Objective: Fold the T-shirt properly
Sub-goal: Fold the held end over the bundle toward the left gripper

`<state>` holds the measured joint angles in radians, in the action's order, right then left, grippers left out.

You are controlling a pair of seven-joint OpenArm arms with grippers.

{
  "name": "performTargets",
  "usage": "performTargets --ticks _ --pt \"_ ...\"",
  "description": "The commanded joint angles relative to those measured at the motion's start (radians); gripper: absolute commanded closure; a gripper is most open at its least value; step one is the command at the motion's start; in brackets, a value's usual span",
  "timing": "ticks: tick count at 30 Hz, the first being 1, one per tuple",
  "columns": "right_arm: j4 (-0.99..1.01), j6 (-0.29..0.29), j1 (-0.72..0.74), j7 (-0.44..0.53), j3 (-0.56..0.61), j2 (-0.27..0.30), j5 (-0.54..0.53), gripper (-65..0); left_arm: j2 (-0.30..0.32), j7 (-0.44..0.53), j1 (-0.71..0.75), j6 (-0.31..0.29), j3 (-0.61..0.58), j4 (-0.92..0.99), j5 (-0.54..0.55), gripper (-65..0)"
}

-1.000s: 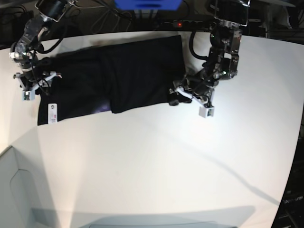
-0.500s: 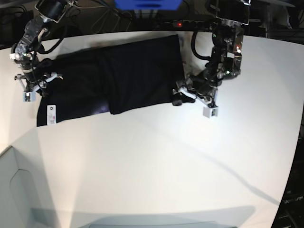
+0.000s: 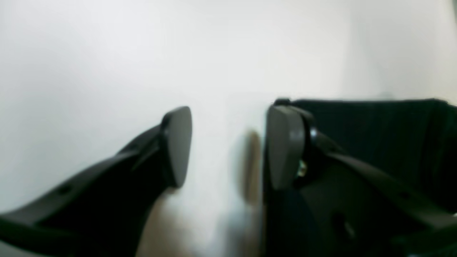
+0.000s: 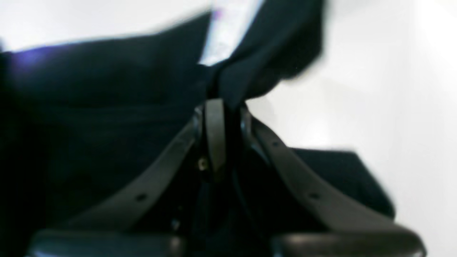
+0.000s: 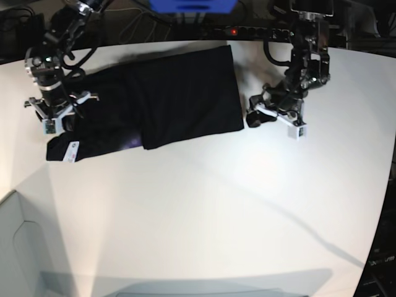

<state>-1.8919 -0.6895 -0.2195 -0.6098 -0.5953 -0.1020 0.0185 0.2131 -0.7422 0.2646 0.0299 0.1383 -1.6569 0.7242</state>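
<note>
Since a second ago both arms have shifted: the right claw (image 5: 59, 117), on the base view's left, has clenched on the shirt's edge, and the left claw (image 5: 275, 119), on that view's right, has drawn away from the cloth toward bare desk.

At the far left of the base view the right claw sits at the end of the T-shirt (image 5: 167, 93), pinching a fold of black cloth. Its wrist view shows the two fingers pressed together with the cloth (image 4: 250, 64) bunched and lifted between them, a pale label (image 4: 228, 32) showing blurred just above. In the base view the small white label (image 5: 70, 150) lies at the shirt's lower left corner, just below that claw.

The shirt lies spread across the upper middle of the white desk (image 5: 204, 216), partly folded, one layer lapped over another, its right edge straight.

Further right, the left claw stands released, its jaws apart with nothing between them. It is near the shirt's right edge but apart from it; its wrist view shows the black cloth (image 3: 375, 125) behind the right-hand finger (image 3: 282, 146).
</note>
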Motion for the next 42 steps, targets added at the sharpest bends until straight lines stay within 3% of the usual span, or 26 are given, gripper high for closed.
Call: performTargets --ticks 1,6,11,22,32,42 --pt "-0.042 -0.009 -0.008 0.032 0.018 -0.005 -0.024 0.0 0.006 -0.012 -0.006 0.002 0.001 0.01 0.001 -33.2" --pt "-0.114 -0.009 -0.097 0.04 0.173 -0.046 -0.024 0.0 -0.019 -0.009 -0.021 0.002 -0.047 0.056 0.001 -33.2" --pt "-0.128 -0.009 -0.177 0.043 0.39 -0.048 -0.024 0.0 -0.019 -0.01 -0.041 0.002 -0.073 0.06 -0.008 -33.2" --pt "-0.116 -0.009 -0.188 0.043 0.779 -0.046 -0.019 0.0 -0.011 -0.01 -0.041 0.002 -0.067 0.06 -0.008 -33.2" --pt "0.061 -0.009 -0.126 0.043 0.835 -0.043 -0.019 0.0 0.007 -0.012 -0.014 0.006 -0.024 -0.002 0.001 -33.2" --pt "0.085 -0.009 -0.122 0.037 0.845 -0.04 -0.021 -0.5 0.013 -0.012 0.135 0.0 0.321 -0.134 0.002 -33.2"
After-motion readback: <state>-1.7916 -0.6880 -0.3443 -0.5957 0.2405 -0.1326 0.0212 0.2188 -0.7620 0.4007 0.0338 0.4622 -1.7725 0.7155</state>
